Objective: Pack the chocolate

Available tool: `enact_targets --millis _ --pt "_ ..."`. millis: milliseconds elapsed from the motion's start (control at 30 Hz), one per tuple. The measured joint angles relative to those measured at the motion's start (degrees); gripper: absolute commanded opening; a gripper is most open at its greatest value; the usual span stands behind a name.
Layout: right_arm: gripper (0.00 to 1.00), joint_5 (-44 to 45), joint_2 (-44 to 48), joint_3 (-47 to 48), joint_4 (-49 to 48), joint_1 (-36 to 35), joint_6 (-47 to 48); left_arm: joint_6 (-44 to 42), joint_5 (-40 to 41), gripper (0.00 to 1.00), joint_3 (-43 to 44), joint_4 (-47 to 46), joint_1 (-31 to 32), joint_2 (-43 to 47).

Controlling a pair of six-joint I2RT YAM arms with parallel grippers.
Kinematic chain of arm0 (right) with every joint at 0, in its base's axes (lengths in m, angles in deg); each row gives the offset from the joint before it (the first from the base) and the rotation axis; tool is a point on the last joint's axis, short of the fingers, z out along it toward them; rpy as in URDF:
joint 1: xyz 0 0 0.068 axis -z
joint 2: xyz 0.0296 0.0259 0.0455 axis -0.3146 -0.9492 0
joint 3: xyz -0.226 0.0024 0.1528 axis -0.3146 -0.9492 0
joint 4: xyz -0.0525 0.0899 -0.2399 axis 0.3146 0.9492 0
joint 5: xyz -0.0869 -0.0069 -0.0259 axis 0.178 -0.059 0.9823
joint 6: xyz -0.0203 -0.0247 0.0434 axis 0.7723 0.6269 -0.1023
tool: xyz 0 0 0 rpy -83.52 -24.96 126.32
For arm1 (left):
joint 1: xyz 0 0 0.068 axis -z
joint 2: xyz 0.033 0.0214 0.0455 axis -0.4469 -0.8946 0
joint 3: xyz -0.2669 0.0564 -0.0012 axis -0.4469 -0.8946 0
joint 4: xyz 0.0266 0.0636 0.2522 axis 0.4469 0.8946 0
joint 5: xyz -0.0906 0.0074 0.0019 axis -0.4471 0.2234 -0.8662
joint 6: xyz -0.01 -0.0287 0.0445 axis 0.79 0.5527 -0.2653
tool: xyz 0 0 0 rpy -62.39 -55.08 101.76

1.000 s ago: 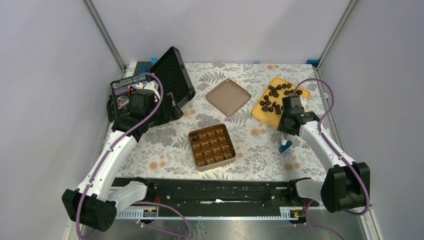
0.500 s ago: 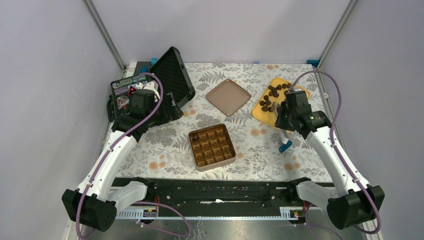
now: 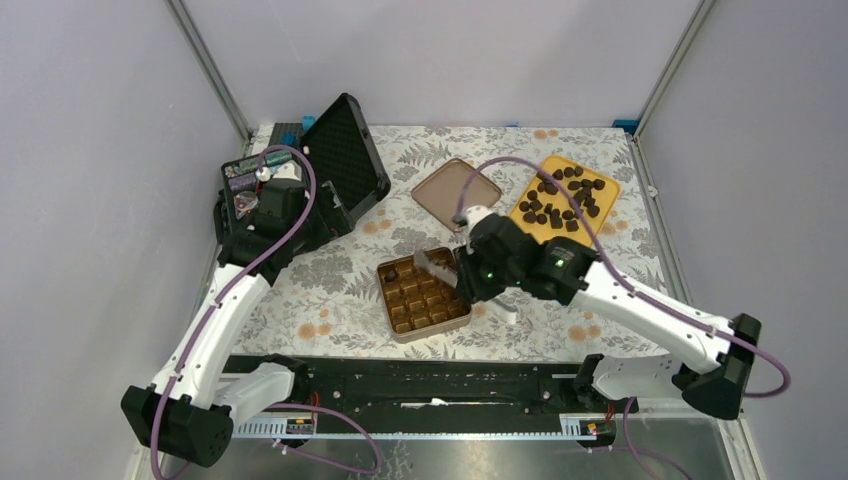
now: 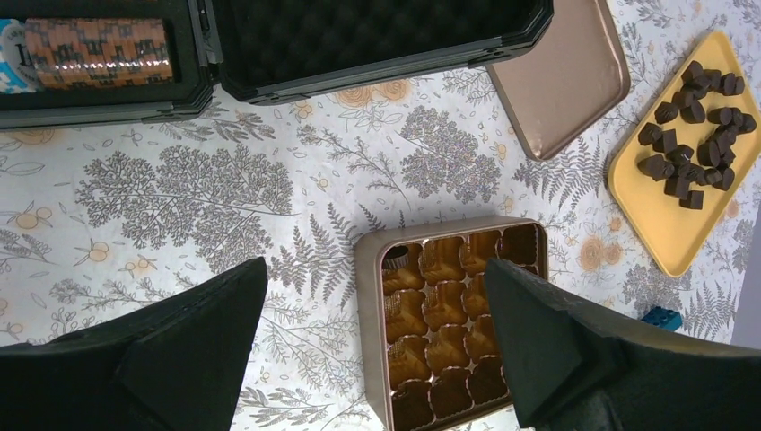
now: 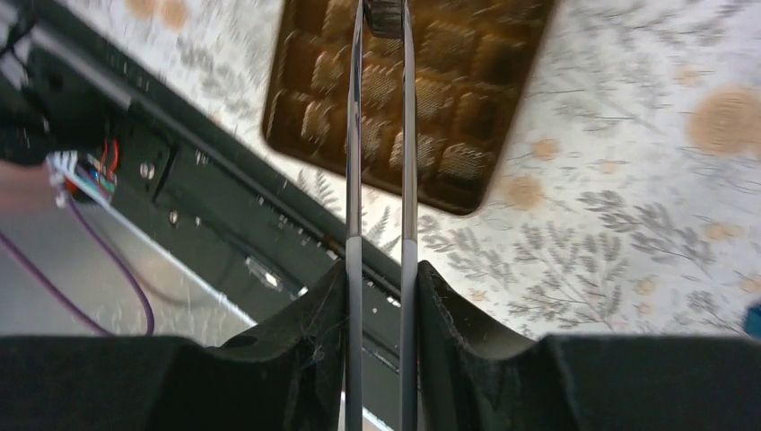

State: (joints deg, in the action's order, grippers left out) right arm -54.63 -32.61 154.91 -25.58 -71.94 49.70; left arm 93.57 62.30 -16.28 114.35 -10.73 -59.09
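A cloth point(image 3: 330, 290) printed with grey ferns and orange blossoms covers the table. Plain pale walls point(image 3: 90, 200) and metal corner posts box it in, and a black rail point(image 3: 400, 385) runs along the near edge. Most chocolate pieces point(image 3: 560, 195) lie heaped on a yellow tray point(image 4: 669, 238) at the far right. The cluster stretches along the tray's length, diagonal to the table edges. Some pieces are roundish, others blocky. One piece point(image 3: 393, 272) sits in the far left corner cell of the gridded tin point(image 4: 368, 332). The right gripper point(image 5: 381, 18), jaws narrow, hovers over the tin with tongs between its fingers and a piece at their tips. It looks like a chocolate, though the view is blurred and cropped. The left gripper point(image 4: 374, 269) hangs spread wide, holding nothing, near the open black case point(image 3: 345, 160). A brown lid point(image 3: 457, 193) lies between case and tray.
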Motion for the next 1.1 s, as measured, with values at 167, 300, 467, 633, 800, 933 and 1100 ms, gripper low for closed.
enact_targets --millis 167,300,467,633,800,933,1100 --pt "0.08 0.0 -5.5 -0.4 -1.6 -8.4 0.0 0.4 0.4 0.99 0.0 0.8 -0.1 0.6" --pt "0.12 0.7 -6.5 -1.7 -3.1 -9.0 -0.4 0.4 0.4 0.99 0.0 1.2 -0.1 0.6" --pt "0.14 1.7 -6.5 -1.9 -4.3 -9.0 -0.9 0.5 0.4 0.99 0.0 1.4 -0.2 0.6" --pt "0.19 1.7 -7.3 -3.0 -5.7 -9.0 -1.1 0.5 0.4 0.99 0.0 1.5 -0.2 0.6" --pt "0.26 2.0 -8.0 -4.9 -7.0 -9.0 -1.4 0.6 0.4 0.99 0.0 1.6 -0.2 0.6" --pt "0.32 2.8 -9.0 -5.6 -8.0 -9.0 -1.7 0.5 0.4 0.99 0.0 1.6 -0.2 0.6" --pt "0.44 3.2 -9.8 -5.7 -9.3 -9.0 -2.0 0.2 0.5 0.99 0.0 1.6 -0.2 0.6"
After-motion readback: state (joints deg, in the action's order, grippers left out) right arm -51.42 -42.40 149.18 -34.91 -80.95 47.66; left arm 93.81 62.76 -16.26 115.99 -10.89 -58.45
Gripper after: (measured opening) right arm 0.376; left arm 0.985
